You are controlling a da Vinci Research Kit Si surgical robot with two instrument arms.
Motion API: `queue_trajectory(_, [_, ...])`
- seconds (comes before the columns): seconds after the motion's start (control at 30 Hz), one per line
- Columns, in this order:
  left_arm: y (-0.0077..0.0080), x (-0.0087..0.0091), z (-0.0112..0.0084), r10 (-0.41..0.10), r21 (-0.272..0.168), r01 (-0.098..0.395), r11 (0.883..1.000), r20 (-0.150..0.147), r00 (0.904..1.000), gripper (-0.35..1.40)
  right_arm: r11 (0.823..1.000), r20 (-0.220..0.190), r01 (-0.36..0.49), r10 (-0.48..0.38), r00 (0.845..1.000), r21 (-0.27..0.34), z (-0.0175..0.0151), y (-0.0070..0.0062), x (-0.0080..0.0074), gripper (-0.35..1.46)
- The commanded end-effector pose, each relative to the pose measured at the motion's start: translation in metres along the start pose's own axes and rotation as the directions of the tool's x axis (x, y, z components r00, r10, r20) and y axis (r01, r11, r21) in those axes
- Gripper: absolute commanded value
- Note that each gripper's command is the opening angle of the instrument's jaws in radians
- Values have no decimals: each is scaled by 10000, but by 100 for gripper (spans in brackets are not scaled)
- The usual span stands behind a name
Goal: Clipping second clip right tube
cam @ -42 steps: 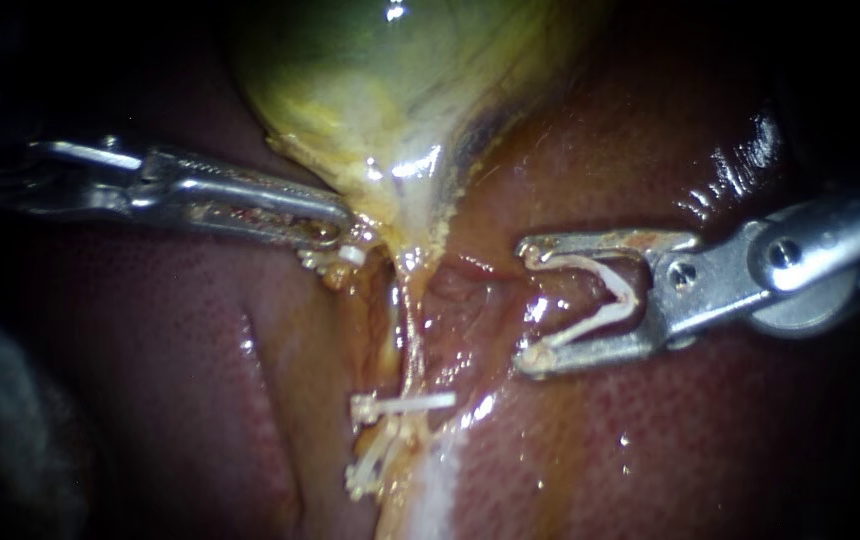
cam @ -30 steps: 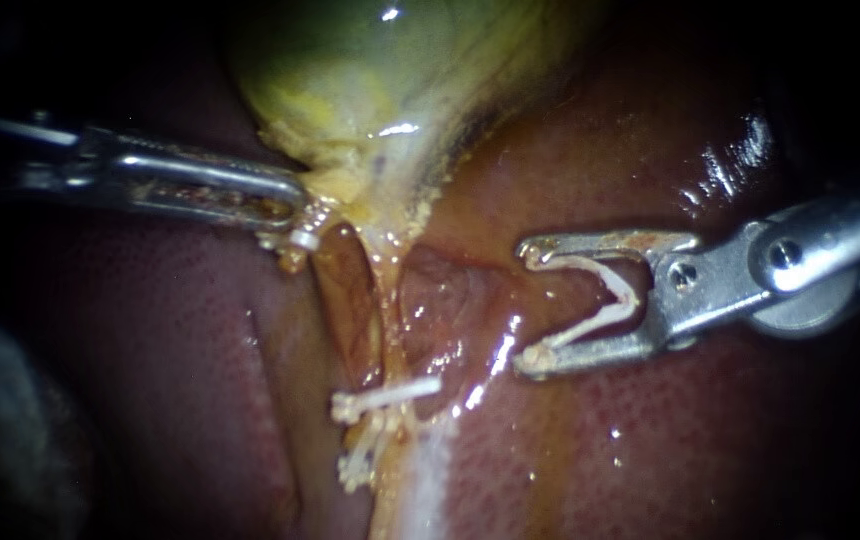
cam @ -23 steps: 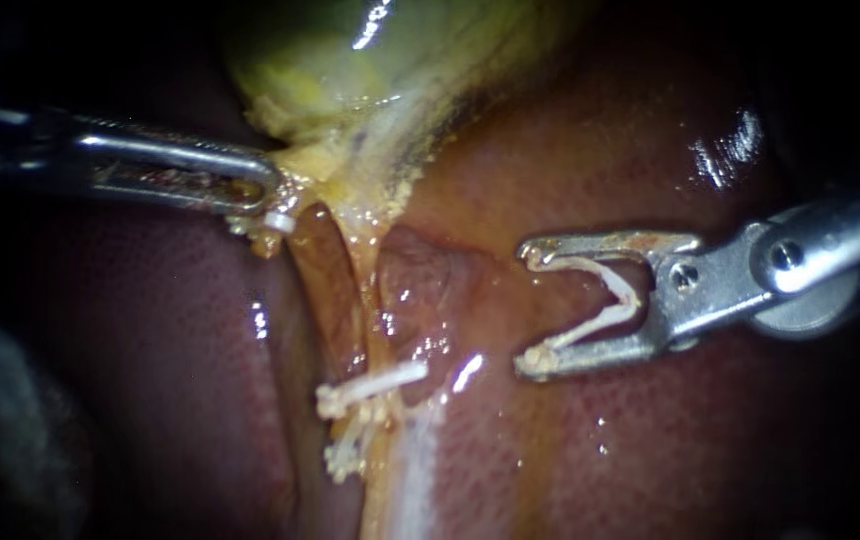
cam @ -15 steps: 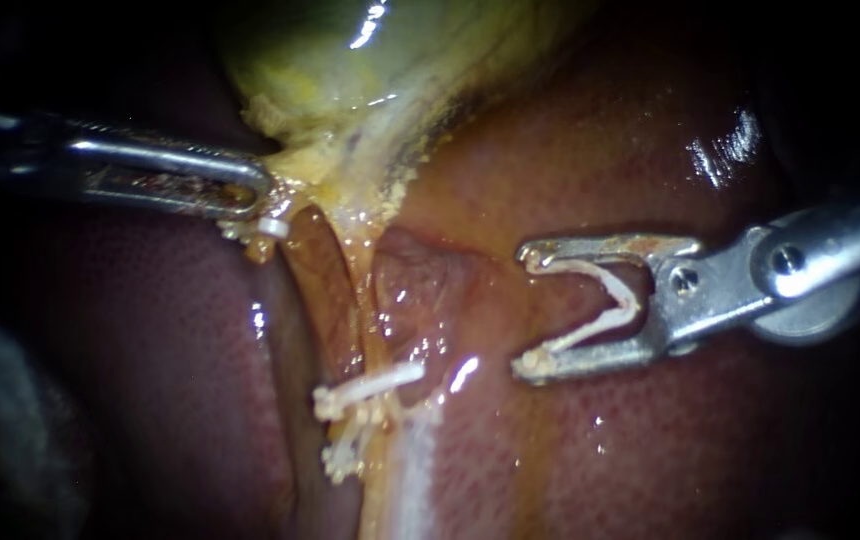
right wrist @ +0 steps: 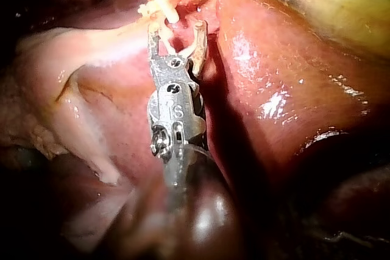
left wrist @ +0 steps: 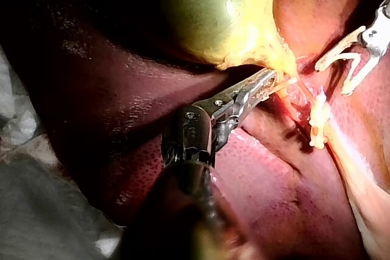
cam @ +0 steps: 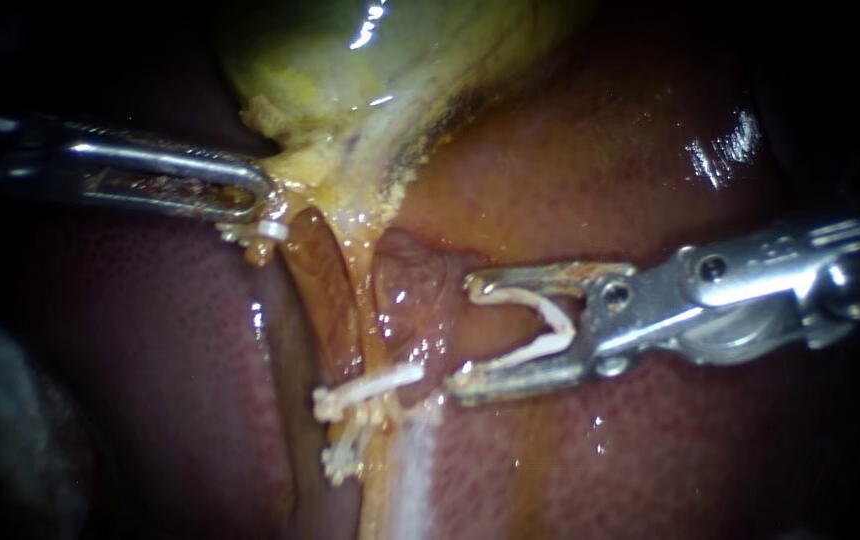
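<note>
Your left instrument point(cam: 250, 195) grips the gallbladder point(cam: 350, 70) neck; your right instrument point(cam: 463, 335) holds a spread clip point(cam: 548, 318), right of the tube point(cam: 365, 300).

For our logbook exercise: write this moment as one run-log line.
left instrument: jaws shut on gallbladder | right instrument: jaws hold open clip | tube: not yet inside clip | placed clip: near right instrument's tip

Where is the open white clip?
In the endoscope view, right of centre: the open clip sits between the right instrument's jaws, close beside the closed clip on the tube.
</note>
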Motion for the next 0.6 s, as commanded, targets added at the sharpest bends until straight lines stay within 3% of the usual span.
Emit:
queue_trajectory(0.03, [0,0,0,-3,11,3,10000,-3,10000,-35,9999,0,-118,118,9999,43,5,1,-1,48])
queue_trajectory(0.43, [1,1,1,-7,18,7,10000,-7,10000,-35,9948,-7,-926,927,9957,426,69,21,-15,46])
queue_trajectory(0.6, [2,0,1,-8,24,8,10000,-9,10000,-35,9905,-218,-1192,1209,9924,685,91,25,-14,47])
